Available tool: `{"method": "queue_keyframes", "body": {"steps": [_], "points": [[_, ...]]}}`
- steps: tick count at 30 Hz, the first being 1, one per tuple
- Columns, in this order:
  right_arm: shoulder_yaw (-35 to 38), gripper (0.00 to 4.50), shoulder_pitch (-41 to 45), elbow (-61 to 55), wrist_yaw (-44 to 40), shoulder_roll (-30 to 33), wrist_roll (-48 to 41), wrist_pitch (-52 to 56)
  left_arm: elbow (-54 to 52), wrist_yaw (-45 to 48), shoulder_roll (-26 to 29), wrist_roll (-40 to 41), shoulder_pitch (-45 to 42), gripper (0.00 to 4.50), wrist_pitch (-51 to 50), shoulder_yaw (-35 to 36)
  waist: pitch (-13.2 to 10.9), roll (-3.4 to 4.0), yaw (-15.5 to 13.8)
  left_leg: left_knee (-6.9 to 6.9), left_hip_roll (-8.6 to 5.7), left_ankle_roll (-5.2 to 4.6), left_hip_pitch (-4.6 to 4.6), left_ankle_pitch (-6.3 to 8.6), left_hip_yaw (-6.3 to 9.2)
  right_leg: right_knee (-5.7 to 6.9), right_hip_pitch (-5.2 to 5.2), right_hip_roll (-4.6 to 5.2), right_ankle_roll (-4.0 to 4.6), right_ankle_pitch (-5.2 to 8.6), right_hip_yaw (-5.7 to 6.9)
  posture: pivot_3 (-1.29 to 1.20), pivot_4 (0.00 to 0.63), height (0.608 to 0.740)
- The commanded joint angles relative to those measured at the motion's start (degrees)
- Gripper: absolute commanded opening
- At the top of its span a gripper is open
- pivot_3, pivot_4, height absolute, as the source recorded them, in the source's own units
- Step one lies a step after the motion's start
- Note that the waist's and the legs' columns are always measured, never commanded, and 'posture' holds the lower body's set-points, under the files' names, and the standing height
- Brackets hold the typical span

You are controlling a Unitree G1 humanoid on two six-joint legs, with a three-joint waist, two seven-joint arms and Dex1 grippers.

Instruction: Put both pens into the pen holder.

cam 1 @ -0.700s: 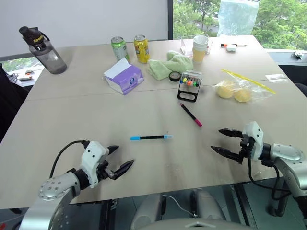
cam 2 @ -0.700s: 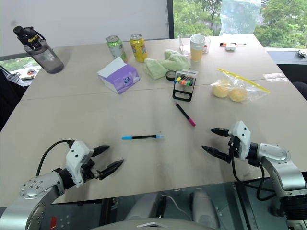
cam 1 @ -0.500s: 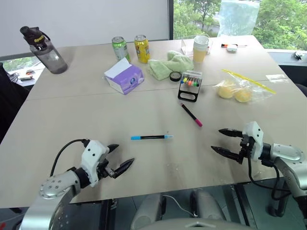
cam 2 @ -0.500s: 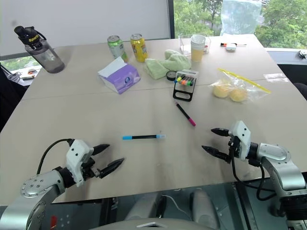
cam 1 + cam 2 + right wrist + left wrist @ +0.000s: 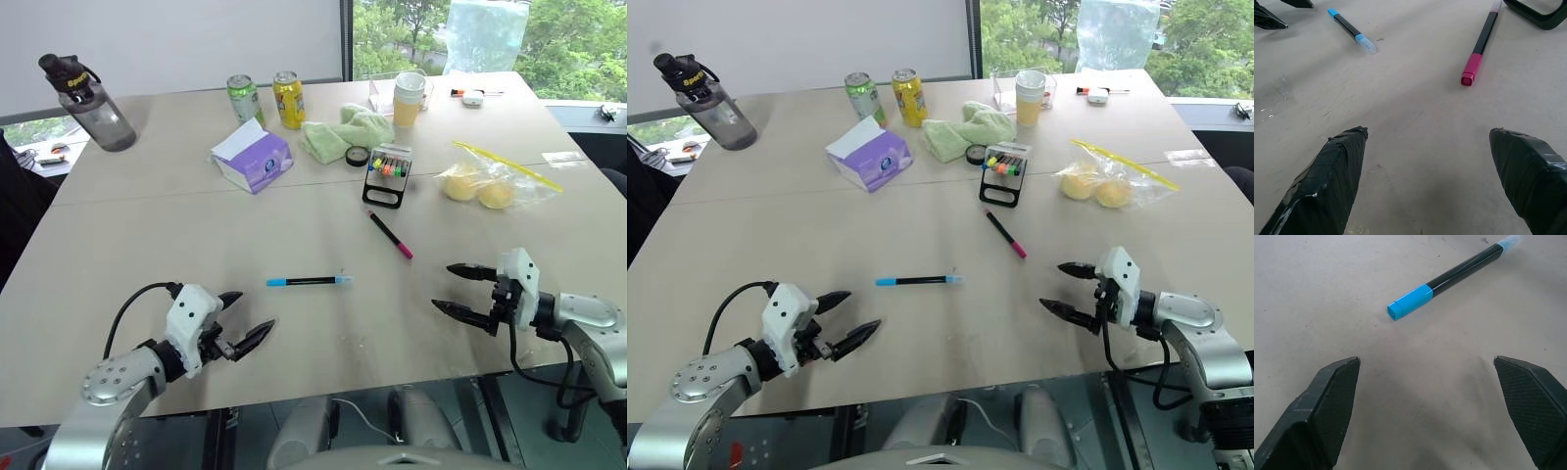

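Both grippers spread wide, empty: left gripper (image 5: 238, 328) just short of blue-ended pen (image 5: 309, 281), right gripper (image 5: 460, 291) near pink-ended pen (image 5: 390, 234), pen holder (image 5: 388, 174) well beyond. Likely risk: nudging thin pens into rolling away while closing.

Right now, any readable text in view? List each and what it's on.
"Sport", roughly, on the lid band of the water bottle; partly legible.
Green can and yellow can: print too small to read.
Tissue box: no legible text.
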State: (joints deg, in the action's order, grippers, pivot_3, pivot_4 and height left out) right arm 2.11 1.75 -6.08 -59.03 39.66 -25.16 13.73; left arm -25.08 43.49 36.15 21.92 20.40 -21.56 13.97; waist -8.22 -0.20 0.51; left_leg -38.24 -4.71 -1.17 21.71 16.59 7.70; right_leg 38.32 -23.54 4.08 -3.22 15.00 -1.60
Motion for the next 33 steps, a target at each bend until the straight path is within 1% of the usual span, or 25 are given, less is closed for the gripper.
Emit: {"method": "queue_keyframes", "body": {"steps": [1,3,5,10,13,16,19,22,25,26,27,29,31,32,33], "points": [[2.5,4.26,2.6,0.9,4.9,-0.5,2.2,-0.1,-0.2,0.2,0.4,-0.1,-0.6,4.50,1.0,0.1,0.0,0.00,0.1,0.00,0.00,0.00,0.00,0.00,0.00,0.00,0.00,0.00,0.00,0.00,0.00,0.00,0.150,0.740],[2.8,4.26,3.8,1.5,7.6,-1.0,3.1,0.7,-0.3,0.5,0.5,0.2,-0.9,4.50,0.8,0.1,0.0,0.00,0.0,0.00,0.00,0.01,0.00,0.00,0.00,0.00,0.00,0.00,0.00,0.00,0.00,0.00,0.150,0.740],[4.1,4.26,7.9,4.5,12.6,-1.7,5.1,1.1,-0.9,1.3,0.7,2.4,-2.7,4.50,-0.2,0.7,0.0,0.00,0.1,0.01,0.00,0.01,0.00,-0.01,0.00,0.00,0.00,-0.01,0.00,0.00,0.00,0.00,0.150,0.740],[5.7,4.26,18.4,14.1,22.7,-1.5,11.0,1.6,-4.2,3.1,1.7,12.3,-9.1,4.50,-5.6,3.3,0.0,0.01,0.0,0.00,-0.01,0.03,0.02,-0.02,0.01,0.01,-0.02,-0.01,0.00,-0.01,0.02,0.00,0.150,0.740],[5.8,4.26,25.2,21.0,27.5,-1.2,15.1,-1.7,-7.4,3.8,3.0,18.6,-12.6,4.50,-9.1,4.1,-0.1,0.03,0.2,0.08,-0.02,0.03,0.10,-0.02,0.01,-0.14,-0.07,-0.02,0.00,-0.01,0.02,0.00,0.150,0.740],[4.8,4.26,29.8,26.8,28.4,-1.1,17.5,-3.8,-9.6,3.4,4.7,22.6,-15.8,4.50,-11.8,4.1,-0.1,0.03,0.4,0.07,-0.02,0.03,0.08,-0.02,-0.04,-0.14,-0.08,-0.03,0.00,-0.01,-0.03,0.00,0.150,0.740],[3.5,4.26,33.3,32.1,27.8,-1.8,19.2,-6.9,-9.9,2.4,5.2,24.1,-17.9,4.50,-12.7,4.1,-0.1,0.04,0.4,0.17,0.01,0.04,0.05,-0.03,-0.04,-0.16,-0.09,-0.05,0.00,-0.01,-0.02,0.00,0.150,0.740],[2.5,4.26,35.9,37.1,28.2,-2.3,21.1,-10.5,-9.3,2.2,5.0,23.6,-17.9,4.50,-12.3,3.6,-0.1,0.04,0.5,0.18,0.01,0.03,0.08,-0.03,-0.08,-0.20,-0.11,-0.05,0.00,-0.01,-0.05,0.00,0.150,0.740],[2.3,4.26,38.3,40.8,27.7,-2.6,21.5,-10.1,-9.1,2.7,5.3,22.1,-17.0,4.50,-11.6,2.8,-0.1,0.05,0.5,0.17,0.00,0.03,0.08,-0.03,-0.11,-0.22,-0.11,-0.05,0.00,-0.01,-0.09,0.00,0.150,0.740],[2.3,4.26,39.1,41.9,27.0,-2.7,21.2,-8.4,-9.2,2.5,5.2,21.9,-16.9,4.50,-11.5,2.7,-0.1,0.05,0.5,0.18,0.00,0.03,0.08,-0.03,-0.10,-0.21,-0.12,-0.06,0.00,-0.01,-0.08,0.00,0.150,0.740],[2.8,4.05,40.1,43.2,26.6,-2.7,20.5,-7.2,-9.3,2.3,4.9,21.7,-16.6,4.50,-11.3,2.6,-0.1,0.06,0.5,0.18,0.00,0.03,0.08,-0.03,-0.09,-0.21,-0.12,-0.06,0.00,-0.01,-0.07,0.00,0.150,0.740],[4.1,3.44,41.4,45.0,26.1,-2.8,19.1,-6.5,-9.2,1.7,4.8,20.3,-16.0,4.50,-10.8,2.3,-0.1,0.06,0.5,0.18,0.01,0.03,0.08,-0.03,-0.09,-0.21,-0.12,-0.06,0.00,-0.01,-0.08,0.00,0.150,0.740],[4.0,2.55,41.8,45.6,25.8,-2.6,19.2,-7.5,-9.0,1.9,4.8,19.8,-15.6,4.50,-10.3,2.2,-0.1,0.06,0.5,0.18,0.01,0.03,0.09,-0.03,-0.09,-0.22,-0.12,-0.06,0.00,-0.01,-0.08,0.00,0.150,0.740],[4.0,1.98,41.8,45.5,25.6,-2.6,19.1,-7.6,-8.9,2.0,4.7,19.9,-15.5,4.50,-10.2,2.2,-0.1,0.06,0.5,0.18,0.01,0.03,0.10,-0.02,-0.08,-0.24,-0.12,-0.06,0.00,-0.01,-0.07,0.00,0.150,0.740],[4.1,1.60,41.7,45.0,25.4,-2.8,18.9,-7.4,-8.9,2.0,4.7,19.9,-15.4,4.50,-10.1,2.3,-0.1,0.06,0.4,0.18,0.01,0.03,0.10,-0.02,-0.08,-0.24,-0.12,-0.06,0.00,-0.01,-0.07,0.00,0.150,0.740]]}}
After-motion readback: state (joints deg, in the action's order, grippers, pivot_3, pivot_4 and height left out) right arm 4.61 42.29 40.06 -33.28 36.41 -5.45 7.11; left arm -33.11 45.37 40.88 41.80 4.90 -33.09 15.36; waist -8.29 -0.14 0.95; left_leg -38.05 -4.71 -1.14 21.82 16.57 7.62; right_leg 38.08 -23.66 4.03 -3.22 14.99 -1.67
